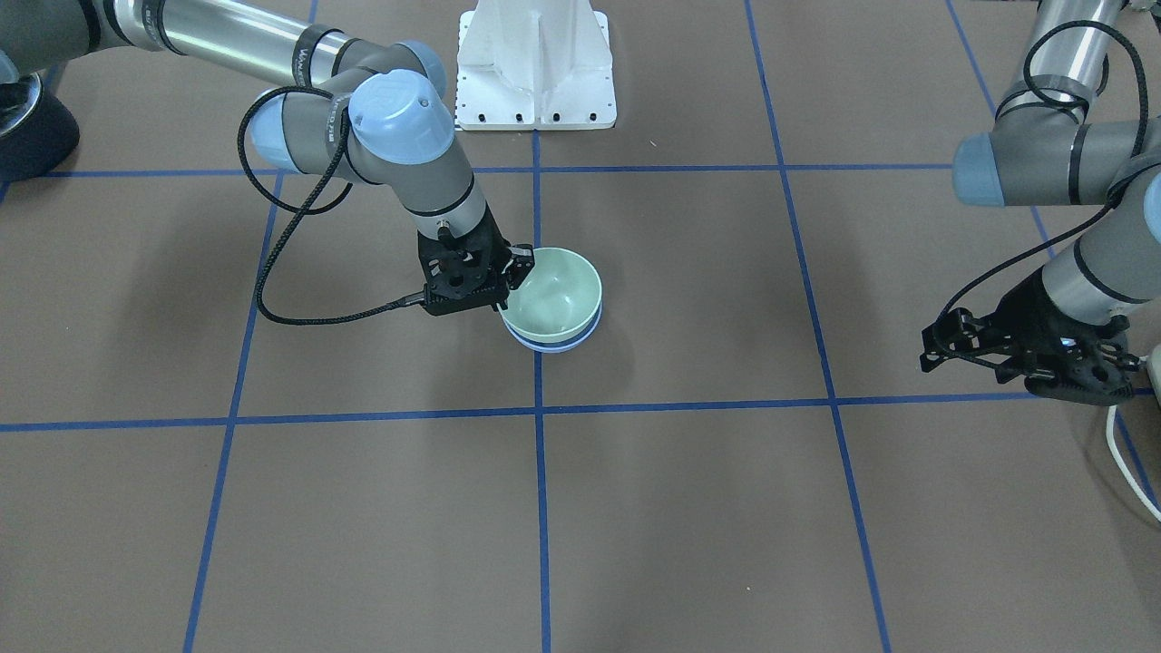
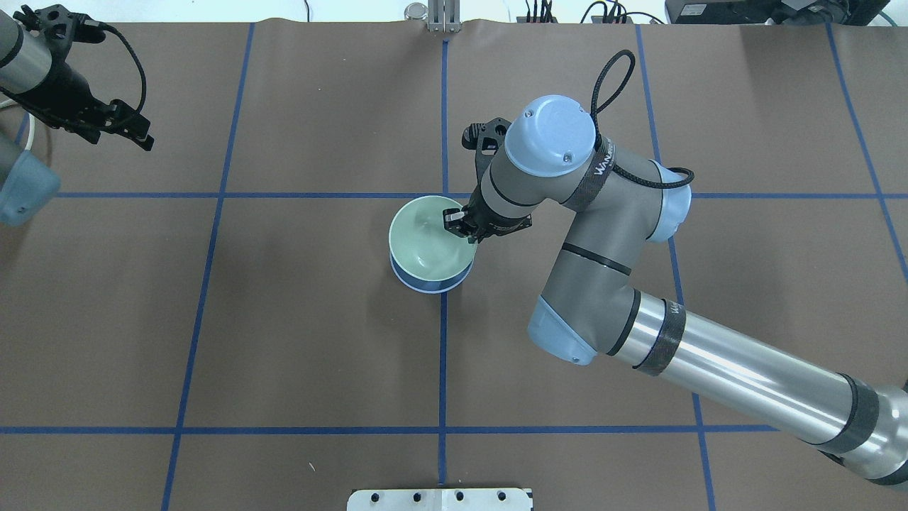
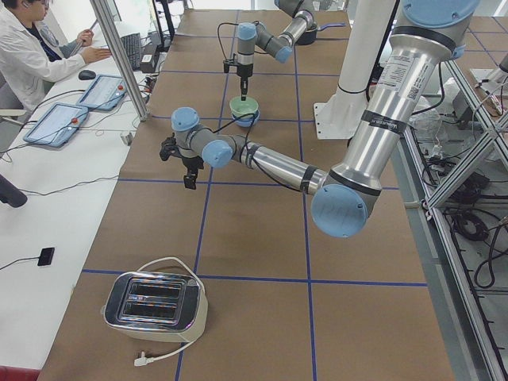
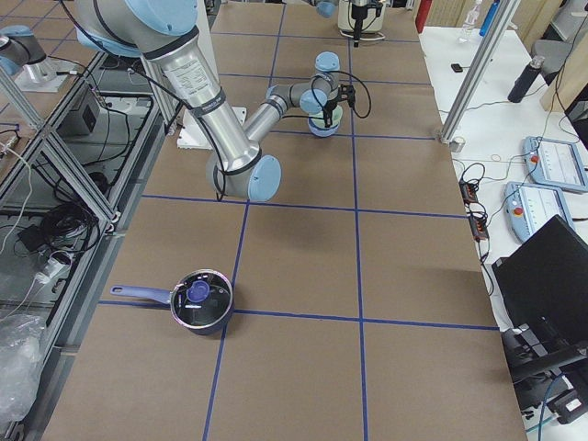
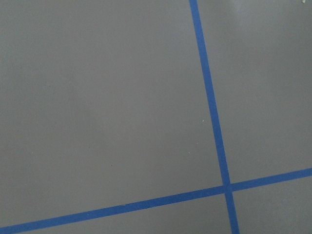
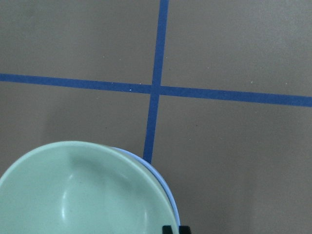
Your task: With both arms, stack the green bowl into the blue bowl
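The green bowl point(image 1: 553, 292) sits inside the blue bowl point(image 1: 549, 344) near the middle of the table; only the blue bowl's lower rim shows beneath it. Both also show in the overhead view, green bowl point(image 2: 424, 245) in blue bowl point(image 2: 425, 284). My right gripper point(image 1: 510, 283) is shut on the green bowl's rim on the right side; its fingertips point(image 6: 170, 229) show at the rim in the right wrist view. My left gripper point(image 1: 1025, 367) hangs open and empty above the table far to the side, apart from the bowls.
The white base post point(image 1: 535, 63) stands behind the bowls. A toaster point(image 3: 155, 305) with a white cord sits at the table's left end. A dark pot point(image 4: 200, 301) sits at the right end. An operator point(image 3: 28, 48) sits beside the table.
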Robot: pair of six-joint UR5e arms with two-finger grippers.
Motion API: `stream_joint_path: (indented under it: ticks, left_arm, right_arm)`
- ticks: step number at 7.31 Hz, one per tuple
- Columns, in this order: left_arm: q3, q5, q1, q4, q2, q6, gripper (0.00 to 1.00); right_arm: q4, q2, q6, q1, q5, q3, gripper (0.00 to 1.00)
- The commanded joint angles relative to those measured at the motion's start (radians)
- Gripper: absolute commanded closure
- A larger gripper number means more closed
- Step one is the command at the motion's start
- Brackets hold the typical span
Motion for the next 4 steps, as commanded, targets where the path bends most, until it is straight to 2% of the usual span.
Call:
stream_joint_path:
  ticks: [1, 2, 3, 4]
  left_arm:
    - [0.000, 0.000, 0.000, 0.001, 0.000, 0.000, 0.02]
    - [-0.002, 0.000, 0.000, -0.001, 0.000, -0.003, 0.02]
    - [-0.003, 0.000, 0.000, -0.001, 0.000, -0.005, 0.02]
    - [-0.003, 0.000, -0.001, -0.001, 0.000, -0.008, 0.02]
  right_arm:
    - [0.000, 0.002, 0.006, -0.004, 0.000, 0.000, 0.87]
    - [0.000, 0.002, 0.006, -0.006, 0.000, 0.000, 0.85]
    - [0.002, 0.000, 0.006, -0.004, -0.001, 0.000, 0.63]
    - [0.002, 0.000, 0.000, -0.004, -0.001, 0.000, 0.23]
